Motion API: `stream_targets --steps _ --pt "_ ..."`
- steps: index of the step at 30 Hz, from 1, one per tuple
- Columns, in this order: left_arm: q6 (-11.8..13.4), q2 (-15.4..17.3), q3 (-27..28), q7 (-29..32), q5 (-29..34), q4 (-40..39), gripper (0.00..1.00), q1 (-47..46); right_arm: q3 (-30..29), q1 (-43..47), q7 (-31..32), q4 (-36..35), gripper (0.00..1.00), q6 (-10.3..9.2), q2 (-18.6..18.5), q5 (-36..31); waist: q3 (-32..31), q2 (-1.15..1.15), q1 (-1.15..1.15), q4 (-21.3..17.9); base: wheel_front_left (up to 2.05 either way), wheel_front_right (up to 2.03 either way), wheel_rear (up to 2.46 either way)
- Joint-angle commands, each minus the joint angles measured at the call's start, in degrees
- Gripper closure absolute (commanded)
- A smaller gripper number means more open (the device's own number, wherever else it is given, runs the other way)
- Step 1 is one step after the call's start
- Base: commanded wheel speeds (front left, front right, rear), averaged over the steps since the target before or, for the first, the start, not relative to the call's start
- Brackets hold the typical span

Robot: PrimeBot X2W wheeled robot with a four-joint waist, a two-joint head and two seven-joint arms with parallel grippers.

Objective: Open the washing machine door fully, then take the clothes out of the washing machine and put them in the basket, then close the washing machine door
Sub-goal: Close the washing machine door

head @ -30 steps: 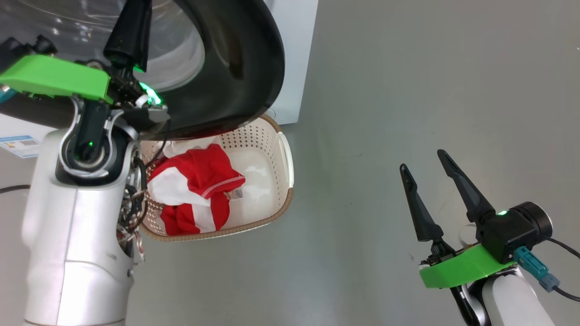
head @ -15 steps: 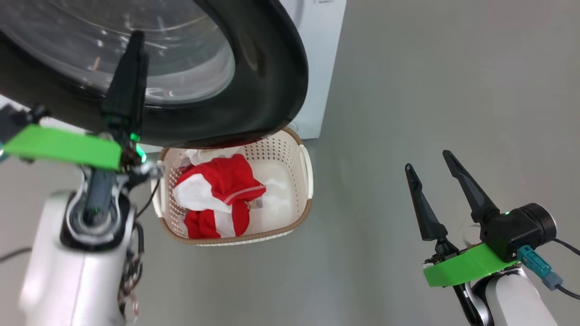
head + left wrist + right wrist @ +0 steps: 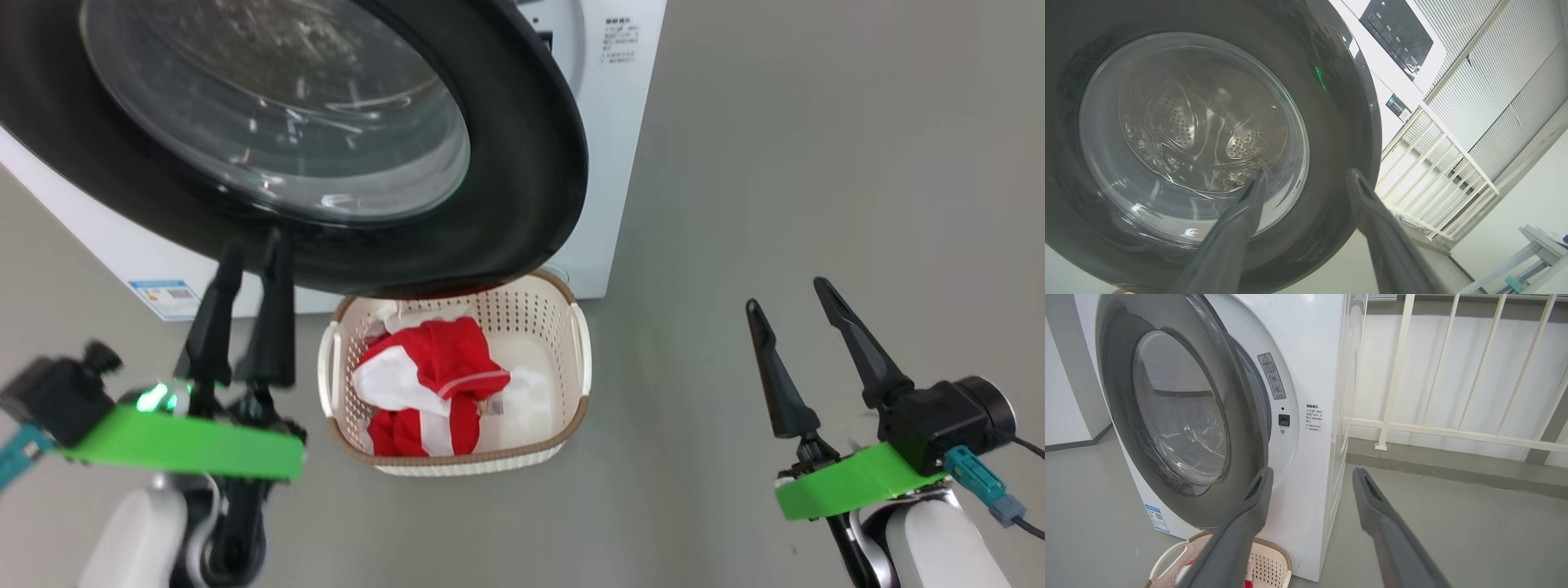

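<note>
The glossy black washing machine door (image 3: 522,163) with its clear bulging window stands ajar in front of the white washing machine (image 3: 620,122). In the right wrist view a gap shows between the door (image 3: 1241,416) and the machine front (image 3: 1310,355). Below the door's lower edge the cream basket (image 3: 571,359) sits on the floor with the red and white clothes (image 3: 441,367) inside. My left gripper (image 3: 253,242) is open and empty, fingers pointing up in front of the door; it faces the door (image 3: 1347,134) in the left wrist view (image 3: 1306,173). My right gripper (image 3: 785,294) hangs open and empty, well right of the basket.
Grey floor surrounds the basket and machine. A white railing (image 3: 1453,433) runs along the wall right of the machine. A small blue label (image 3: 167,296) is stuck low on the machine front. A pale table (image 3: 1539,245) stands off to the side.
The head camera has shifted, showing more of the door and machine. My left gripper has opened and moved back from the door's face. The right gripper has risen a little.
</note>
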Motion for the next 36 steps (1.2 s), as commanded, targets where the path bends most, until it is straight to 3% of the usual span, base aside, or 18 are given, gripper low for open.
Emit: stream_targets --steps 1,10,16,25,36 --pt "0.48 2.20 1.54 -0.55 1.78 -1.86 0.00 0.25 0.89 0.25 -0.36 -1.09 0.00 0.20 0.01 0.98 -1.53 0.00 0.00 0.39 0.00 0.00 0.00" --pt "6.72 3.98 0.95 -2.01 19.07 -7.83 0.00 8.89 -1.34 2.26 -0.36 -2.39 0.00 0.20 0.01 0.92 -4.81 0.00 0.00 -0.20 0.00 0.00 0.00" --pt "8.64 2.79 3.56 -2.06 25.88 -11.80 0.00 14.58 -1.85 4.15 -0.36 -3.29 0.00 0.20 0.01 0.81 -6.45 0.00 0.00 -0.78 0.00 0.00 0.00" --pt "8.69 -0.02 6.53 -2.08 31.67 -12.16 0.00 22.68 -2.61 8.26 -0.36 -4.28 0.00 0.20 0.01 1.67 -10.14 0.00 0.00 -1.20 0.00 0.00 0.00" --pt "6.03 -3.56 10.09 -2.08 34.41 -9.48 0.00 26.53 -2.38 11.07 -0.36 -5.16 0.00 0.20 0.01 1.79 -11.69 0.00 0.00 -0.77 0.00 0.00 0.00"
